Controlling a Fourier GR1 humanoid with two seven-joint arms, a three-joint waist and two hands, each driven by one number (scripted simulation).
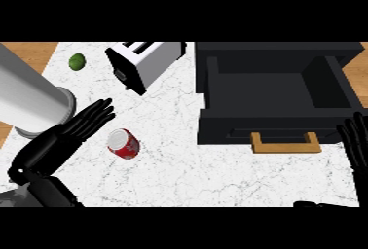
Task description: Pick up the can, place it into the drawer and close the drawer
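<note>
While I look down from my head, my left hand [81,124] lies with fingers straight and holds nothing, just left of the red can [123,144], which stands upright on the white marble counter [215,170]. The black drawer [277,92] stands pulled open at the upper right, its wooden handle [285,143] toward me. My right hand [356,141] rests at the right edge, fingers up and straight. A toaster [146,62], a lime [77,61] and a grey cylinder [28,97] stand farther back.
</note>
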